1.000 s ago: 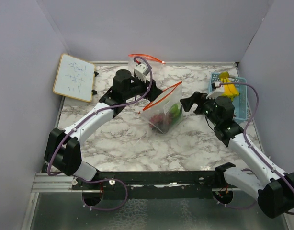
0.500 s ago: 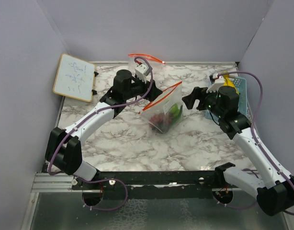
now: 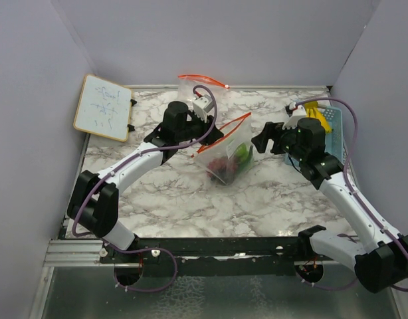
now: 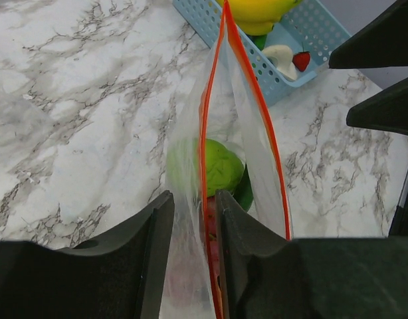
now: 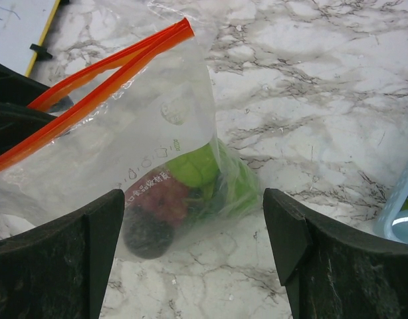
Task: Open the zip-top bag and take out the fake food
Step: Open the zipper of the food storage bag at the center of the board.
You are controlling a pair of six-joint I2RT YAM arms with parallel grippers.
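The clear zip-top bag (image 3: 225,149) with an orange zip edge (image 4: 207,113) stands at mid-table, its mouth parted and raised to the back left. Inside lie fake food pieces: a lime-green fruit (image 5: 194,166), a dark red grape cluster (image 5: 157,196) and green pieces (image 5: 240,189). My left gripper (image 4: 194,212) straddles one wall of the bag at the mouth, one finger inside and one outside. A narrow gap remains and the orange strip lies against the inner finger. My right gripper (image 5: 193,206) is open wide just right of the bag, apart from it.
A light-blue slotted basket (image 3: 329,136) at the right edge holds a yellow banana bunch (image 4: 257,10) and small pieces. A whiteboard (image 3: 103,106) leans at the back left. Another orange-edged bag (image 3: 201,81) lies at the back wall.
My left gripper's jaws have narrowed around the bag's wall and that arm shifted slightly down. My right gripper stayed nearly in place beside the bag.
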